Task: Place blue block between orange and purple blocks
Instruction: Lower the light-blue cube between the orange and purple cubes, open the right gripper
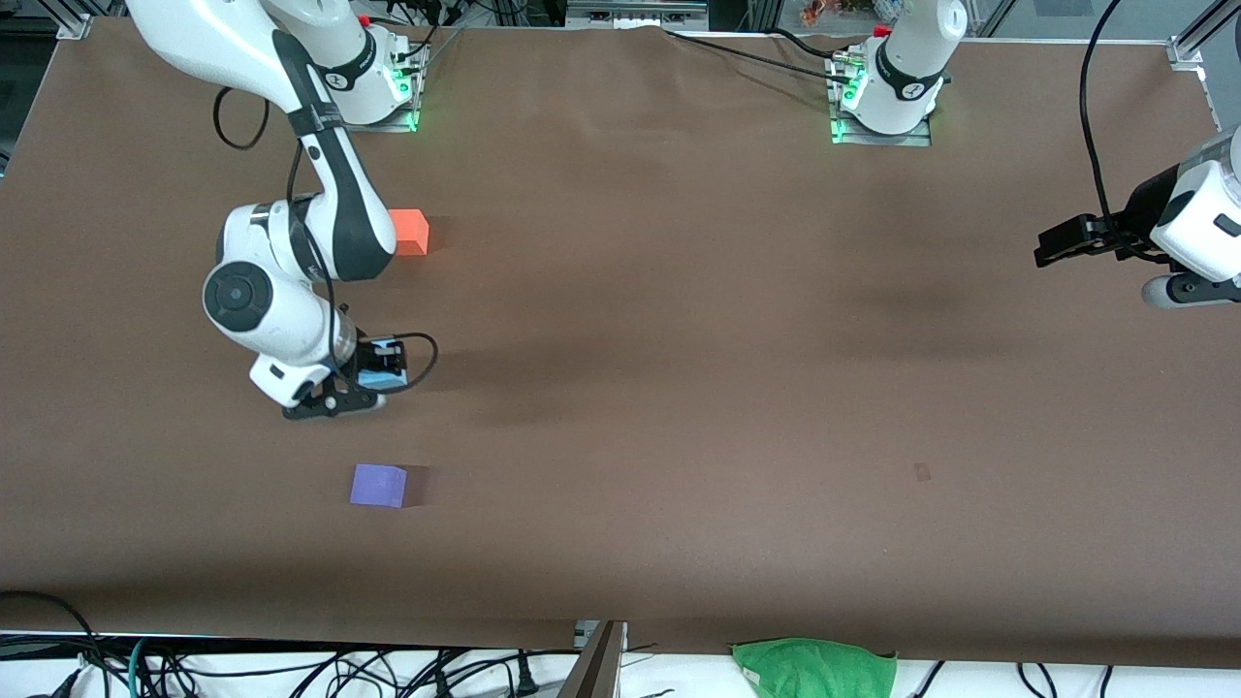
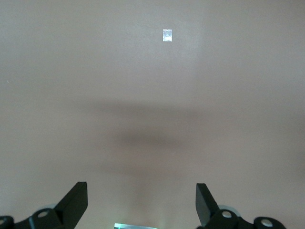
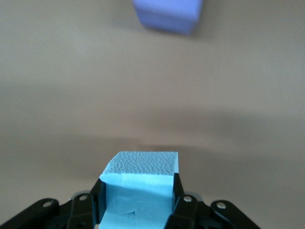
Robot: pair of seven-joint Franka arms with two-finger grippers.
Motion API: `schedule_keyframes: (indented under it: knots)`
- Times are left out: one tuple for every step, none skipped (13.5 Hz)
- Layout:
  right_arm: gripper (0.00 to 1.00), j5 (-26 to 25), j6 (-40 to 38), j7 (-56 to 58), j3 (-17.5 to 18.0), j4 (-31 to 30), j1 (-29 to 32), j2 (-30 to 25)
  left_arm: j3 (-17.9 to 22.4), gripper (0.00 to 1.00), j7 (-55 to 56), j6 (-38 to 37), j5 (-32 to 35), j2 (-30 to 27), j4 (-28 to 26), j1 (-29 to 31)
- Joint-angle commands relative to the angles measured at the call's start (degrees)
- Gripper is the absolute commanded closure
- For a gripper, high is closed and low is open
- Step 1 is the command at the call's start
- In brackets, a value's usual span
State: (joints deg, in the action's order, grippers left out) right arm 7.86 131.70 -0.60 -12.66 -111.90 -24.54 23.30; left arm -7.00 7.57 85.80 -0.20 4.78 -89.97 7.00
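Front view: brown table takes up most of the frame. R arm reaches out from its base toward the front camera, gripper low over the table at the right arm's end, between the two loose blocks. L arm waits at the left arm's end of the table, gripper up in the air over bare table — jaws wide apart in the left wrist view, nothing between them.

Blocks, approx. equal size:
- orange block on the table, farther from the front camera than the R gripper, partly hidden by the arm.
- purple block on the table, nearer to the camera, well apart from the orange one.
- blue block — clamped between the R gripper's fingers; in the right wrist view the purple block sits ahead of it.

Small pale mark on the table under the L gripper.
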Motion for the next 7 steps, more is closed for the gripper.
schedule_keyframes:
  knots:
    - [0.88, 0.8, 2.7, -5.6, -0.4, -7.8, -0.9, -5.4, -0.2, 0.0, -1.2, -0.2, -0.6, 0.7, 1.5, 0.3]
    - [0.88, 0.8, 2.7, -7.1, -0.4, -7.8, -0.9, -5.1, -0.2, 0.0, -1.2, -0.2, -0.6, 0.7, 1.5, 0.4]
    - [0.88, 1.0, 2.7, -7.7, -0.4, -7.7, -1.0, -4.8, -0.1, 0.0, -1.2, -0.2, -0.6, 0.7, 1.5, 0.4]
    - [0.88, 1.4, 3.1, -8.4, -0.2, -7.8, -1.0, -4.4, -0.1, 0.0, -1.2, -0.2, -0.7, 0.7, 1.5, 0.3]
    - [0.88, 2.1, 3.5, -8.7, -0.1, -7.8, -1.1, -4.0, -0.1, 0.0, -1.2, -0.2, -0.7, 0.7, 1.5, 0.3]
    - [0.88, 2.6, 4.2, -8.7, -0.1, -7.7, -1.1, -3.5, -0.1, 0.0, -1.2, -0.2, -0.7, 0.7, 1.5, 0.4]
    - [0.88, 2.6, 5.2, -8.7, -0.1, -7.9, -1.1, -3.1, -0.1, 0.0, -1.2, -0.2, -0.7, 0.7, 1.5, 0.4]
